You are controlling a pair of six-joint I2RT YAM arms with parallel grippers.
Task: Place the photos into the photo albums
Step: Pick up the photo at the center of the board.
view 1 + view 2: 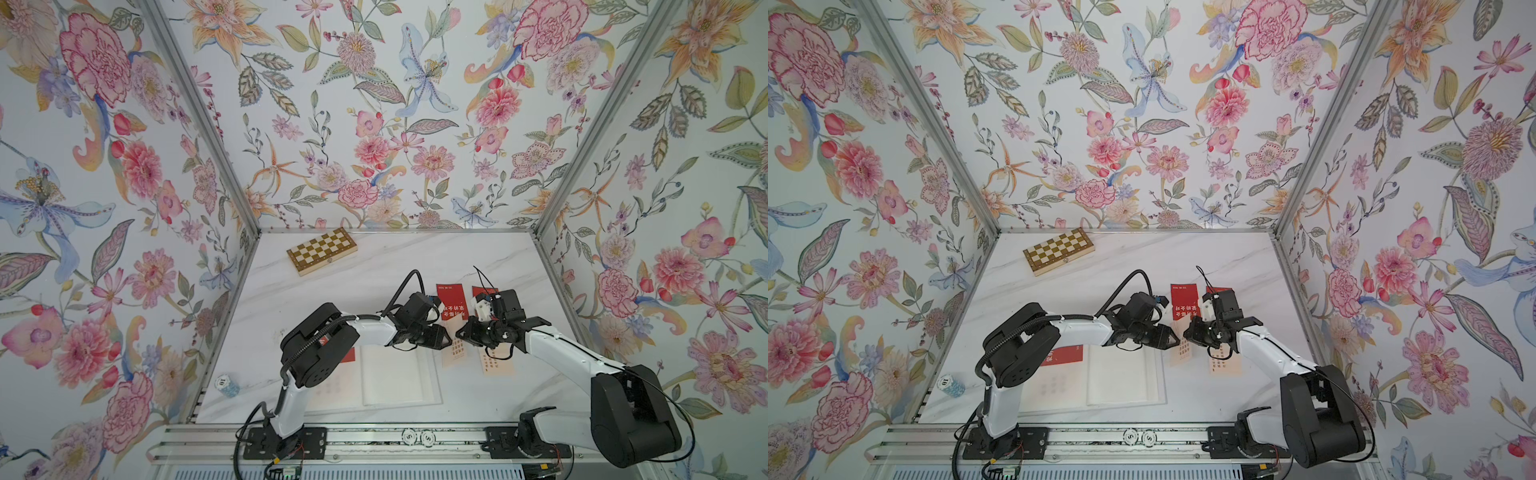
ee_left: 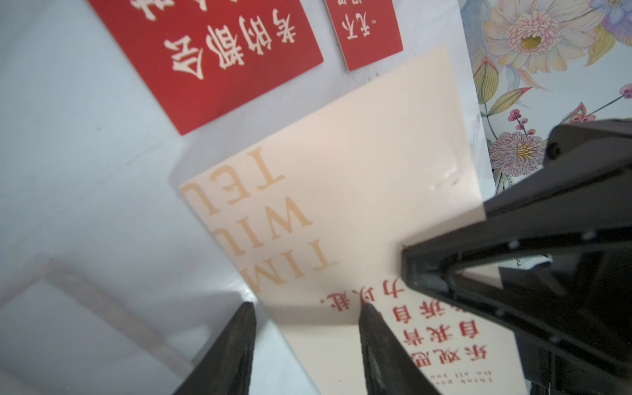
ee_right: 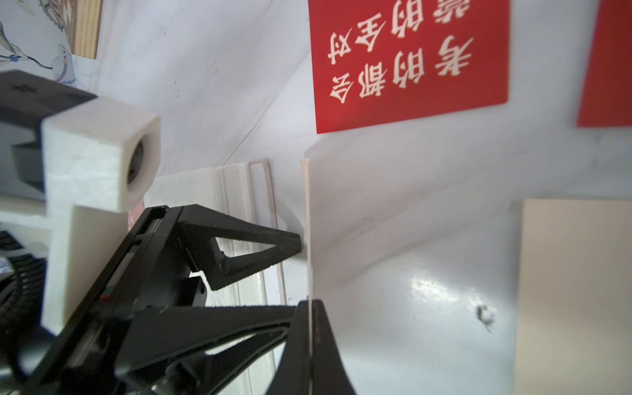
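My right gripper point(image 3: 309, 307) is shut on a cream photo point(image 3: 308, 205), seen edge-on in the right wrist view and held up over the table. My left gripper point(image 2: 307, 314) is open, and the same cream photo point(image 2: 342, 164) runs between its fingers point(image 2: 376, 342). In a top view the two grippers, left point(image 1: 448, 337) and right point(image 1: 459, 334), meet tip to tip at this photo point(image 1: 457, 353). The open photo album point(image 1: 395, 374) lies under the left arm, with a red photo point(image 1: 349, 355) on its left page. Two red photos point(image 1: 451, 303) point(image 1: 478, 291) and another cream photo point(image 1: 496, 361) lie on the table.
A checkered wooden chessboard box point(image 1: 322, 250) sits at the back left of the marble table. A stack of poker chips point(image 1: 226, 385) stands by the left wall. Two chips point(image 1: 415, 437) rest on the front rail. Floral walls enclose three sides.
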